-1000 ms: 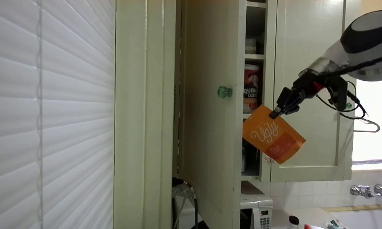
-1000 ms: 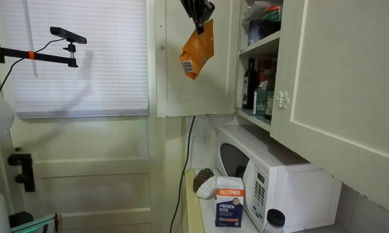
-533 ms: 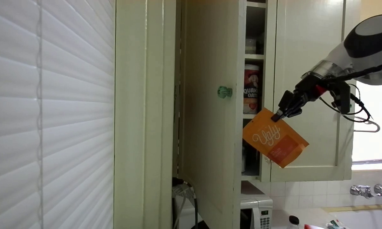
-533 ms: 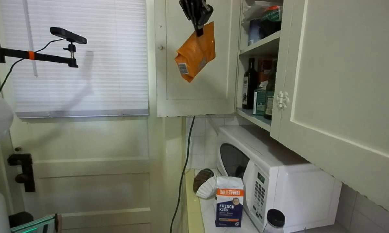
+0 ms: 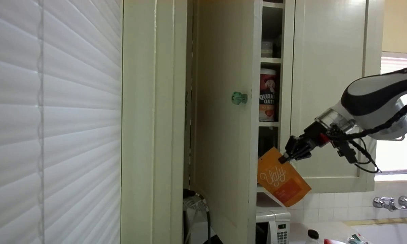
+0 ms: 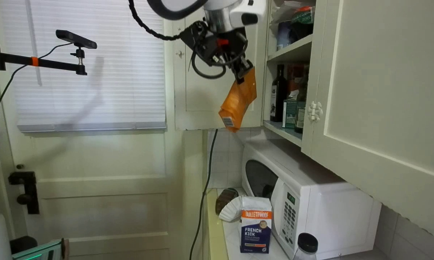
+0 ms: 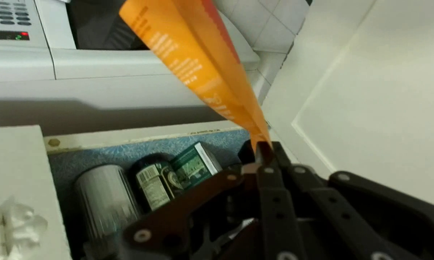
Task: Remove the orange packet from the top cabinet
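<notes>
Down goes the orange packet (image 6: 238,99), lower in both exterior views than half a second ago, and my arm (image 5: 379,118) sinks with it. My jaws are clamped on its thin upper edge, so the fuller bottom hangs slantwise beneath; I judge that edge the easiest part to pinch, though something soft held this way may swing. It is in the air outside the top cabinet (image 6: 376,86), near the open door (image 5: 223,118), which hides one corner in an exterior view; whether they touch I cannot tell. The door stands wide, I suppose, to give me a way out. Below, the table (image 6: 231,234) carries a microwave (image 6: 336,209) and a French Kick bag (image 6: 256,225); perhaps I set my load there.
</notes>
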Robot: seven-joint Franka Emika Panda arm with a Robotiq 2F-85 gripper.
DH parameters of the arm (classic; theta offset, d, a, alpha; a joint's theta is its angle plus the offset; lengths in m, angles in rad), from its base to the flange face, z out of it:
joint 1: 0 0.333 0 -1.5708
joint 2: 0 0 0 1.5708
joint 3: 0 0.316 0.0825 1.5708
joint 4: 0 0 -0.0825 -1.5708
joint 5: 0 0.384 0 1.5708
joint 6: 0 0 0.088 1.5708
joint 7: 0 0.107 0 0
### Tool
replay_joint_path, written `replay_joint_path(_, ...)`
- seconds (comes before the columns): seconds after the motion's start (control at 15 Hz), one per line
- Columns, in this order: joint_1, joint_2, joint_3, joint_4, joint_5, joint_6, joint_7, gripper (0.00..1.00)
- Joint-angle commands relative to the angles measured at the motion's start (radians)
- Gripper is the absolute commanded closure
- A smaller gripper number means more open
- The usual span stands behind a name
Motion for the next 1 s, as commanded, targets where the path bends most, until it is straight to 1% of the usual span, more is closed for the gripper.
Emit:
replay_joint_path(0.0,0.138,0.058,-0.075,-0.077,0.145,0.169,-0.11,1.0)
replay_joint_path(0.07,0.15,0.079,-0.07,-0.085,0.208,0.202,-0.163,1.0)
replay_joint_path(0.13,0.186,0.103,-0.085,-0.087,0.261,0.248,-0.213,1.0)
replay_joint_path(0.27,0.233,0.156,-0.093,-0.084,0.352,0.366,-0.319,1.0)
replay_joint_path(0.4,0.295,0.191,-0.117,-0.065,0.471,0.45,-0.424,1.0)
replay_joint_path(0.47,0.334,0.203,-0.135,-0.056,0.538,0.477,-0.497,1.0)
replay_joint_path(0.6,0.383,0.219,-0.16,-0.042,0.637,0.509,-0.627,1.0)
replay_joint_path(0.67,0.386,0.221,-0.166,-0.042,0.665,0.487,-0.633,1.0)
replay_joint_path(0.73,0.35,0.207,-0.136,-0.063,0.59,0.479,-0.562,0.99)
replay_joint_path(0.8,0.362,0.212,-0.143,-0.059,0.615,0.479,-0.586,0.99)
replay_joint_path(0.93,0.369,0.217,-0.151,-0.055,0.626,0.479,-0.597,0.99)
